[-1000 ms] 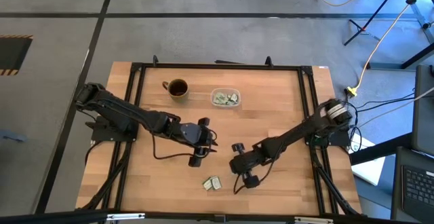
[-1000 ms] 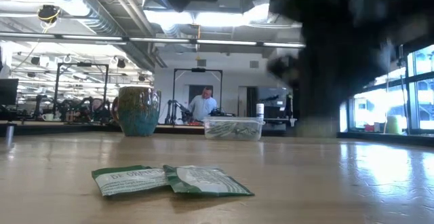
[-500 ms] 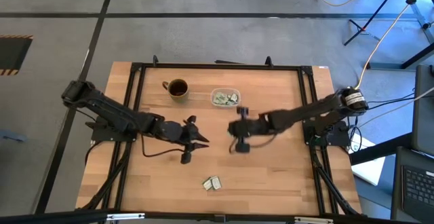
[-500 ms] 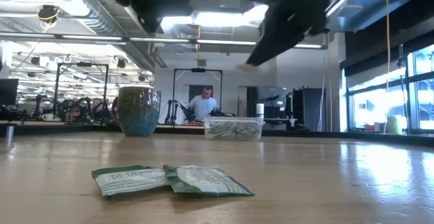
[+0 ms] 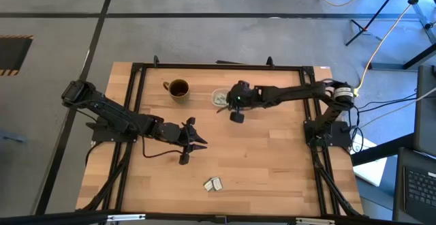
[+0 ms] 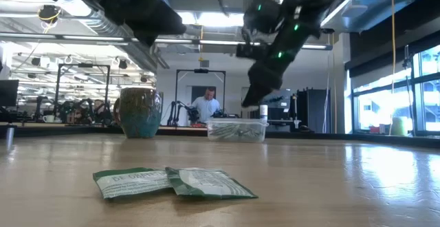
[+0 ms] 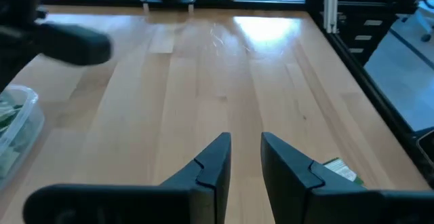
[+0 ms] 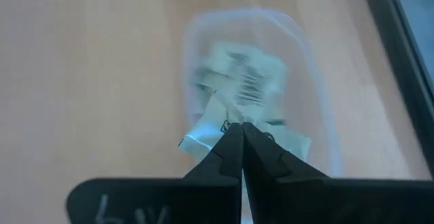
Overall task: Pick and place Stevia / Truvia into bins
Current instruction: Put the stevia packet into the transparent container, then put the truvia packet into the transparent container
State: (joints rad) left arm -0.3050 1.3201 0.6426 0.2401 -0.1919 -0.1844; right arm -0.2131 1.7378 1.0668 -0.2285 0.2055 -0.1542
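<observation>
My right gripper [image 8: 239,130] is shut on a pale Stevia sachet [image 8: 198,141], right above the clear bin [image 5: 219,97] at the table's far middle. The bin [image 8: 319,108] holds several more sachets. Two green and white sachets [image 5: 213,183] lie flat side by side near the front edge; the low view shows them as one [image 6: 130,183] and the other [image 6: 210,183]. My left gripper [image 5: 195,140] hovers over bare wood at the left middle. Its fingers [image 7: 245,149] stand a narrow gap apart with nothing between them. My right gripper pinches the sachet [image 8: 215,138] between its two fingertips, slanting down from the table's right side. Which edge the fingers have is hidden by the fingers themselves. The sachet hangs below the fingertips, lifted clear, over the bin's open top.
A round brown mug [image 5: 178,88] stands left of the bin, near the far edge. A black frame [image 5: 218,67] runs around the table. One of the loose sachets [image 7: 339,170] shows beside my left fingers. Bare wood lies between the two arms.
My right gripper has swung from the near middle of the table, beside the two loose sachets, up and toward the far edge, and now hangs over the bin, staying shut. My left gripper has drawn back a little toward the table's left edge and gone lower.
</observation>
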